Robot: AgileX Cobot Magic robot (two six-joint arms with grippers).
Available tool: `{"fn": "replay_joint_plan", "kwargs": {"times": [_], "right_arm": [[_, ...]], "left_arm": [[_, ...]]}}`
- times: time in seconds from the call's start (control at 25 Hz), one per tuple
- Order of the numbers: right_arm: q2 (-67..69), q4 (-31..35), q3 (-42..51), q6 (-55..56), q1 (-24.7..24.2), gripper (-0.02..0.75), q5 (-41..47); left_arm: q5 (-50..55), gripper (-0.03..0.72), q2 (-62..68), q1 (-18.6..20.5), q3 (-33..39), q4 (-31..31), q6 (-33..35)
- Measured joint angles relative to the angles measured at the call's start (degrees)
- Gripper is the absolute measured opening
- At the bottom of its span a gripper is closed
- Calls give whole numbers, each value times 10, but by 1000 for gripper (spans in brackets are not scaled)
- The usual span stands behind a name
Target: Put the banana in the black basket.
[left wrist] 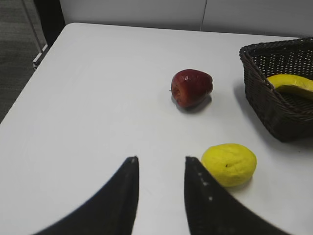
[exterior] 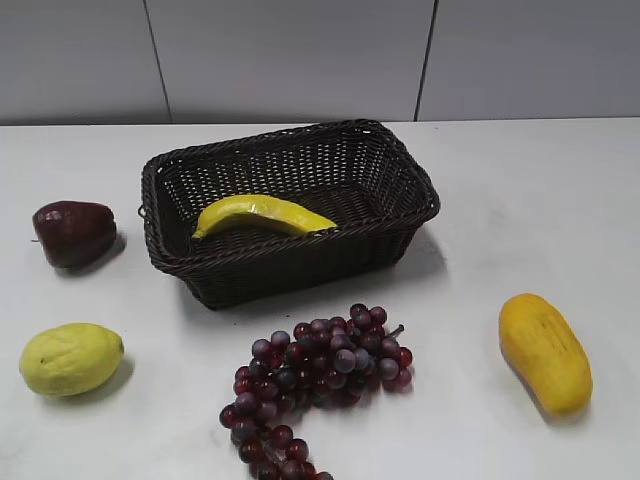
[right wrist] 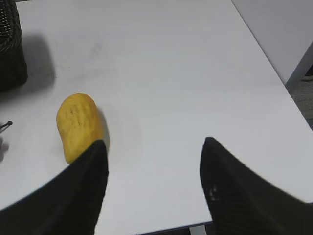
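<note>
The banana, slim, curved and bright yellow, lies inside the black basket at the middle of the table. In the left wrist view the banana shows over the basket's rim. My left gripper is open and empty above the table's left part, near the lemon-like fruit. My right gripper is open and empty above the table's right part, beside the orange-yellow fruit. Neither gripper shows in the exterior view. A corner of the basket shows in the right wrist view.
A dark red fruit and a yellow-green lemon-like fruit lie left of the basket. A bunch of purple grapes lies in front of it. A fat orange-yellow fruit lies at the right. The table edge runs along the right.
</note>
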Motion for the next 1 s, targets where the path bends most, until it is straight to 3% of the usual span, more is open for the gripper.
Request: {"fn": "replay_joint_plan", "kwargs": {"times": [1.0], "right_arm": [[0,21,0,-31,-1,485,0]], "left_arm": [[0,236,0,0,0,0,-1]]}}
